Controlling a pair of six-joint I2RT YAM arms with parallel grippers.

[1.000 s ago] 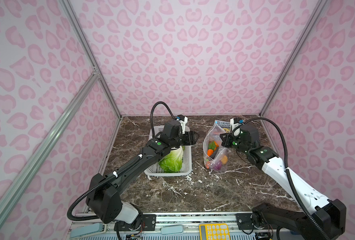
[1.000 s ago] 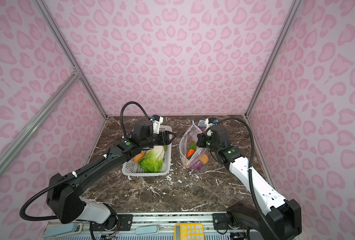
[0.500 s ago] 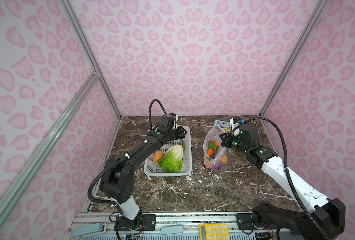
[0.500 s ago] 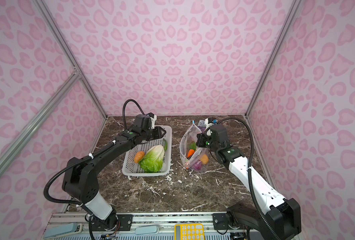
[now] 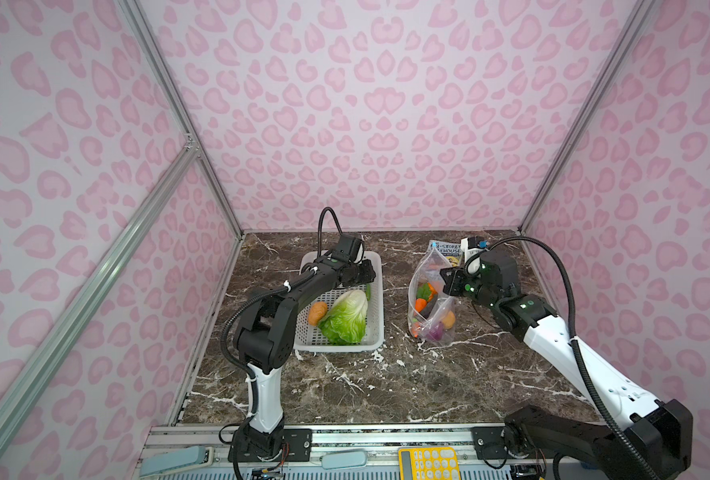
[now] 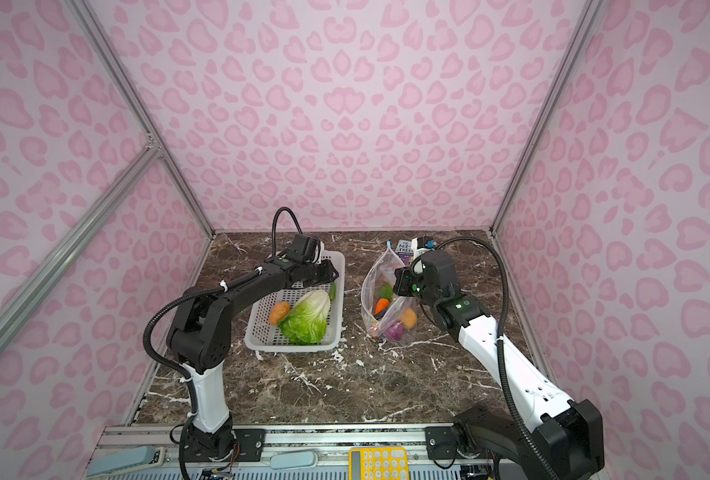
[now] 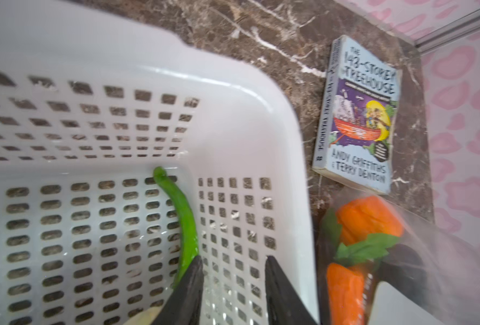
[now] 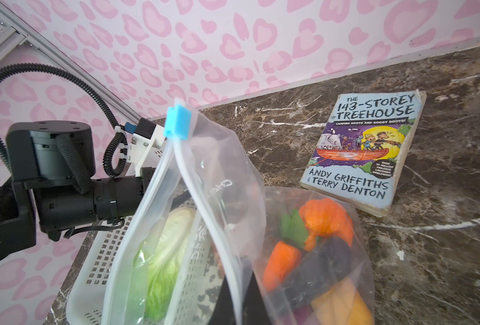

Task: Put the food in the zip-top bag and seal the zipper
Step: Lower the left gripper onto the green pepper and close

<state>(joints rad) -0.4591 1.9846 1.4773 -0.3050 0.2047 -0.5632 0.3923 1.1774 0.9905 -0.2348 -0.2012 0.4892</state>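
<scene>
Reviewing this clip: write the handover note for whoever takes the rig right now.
Left gripper: open, inside the basket's far end, beside the green piece, nothing held.
Right gripper: shut on the bag's rim, holding the mouth up; slider at one end, zipper open.
Done: carrot, pumpkin, onion, one potato in the bag.
To do: cabbage, second potato and green piece from basket to bag, then zip.

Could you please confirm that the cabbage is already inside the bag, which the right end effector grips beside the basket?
Not quite: the cabbage lies in the basket, not in the bag, as both top views show. The rest stands: the right end effector grips the bag beside the basket.
</scene>
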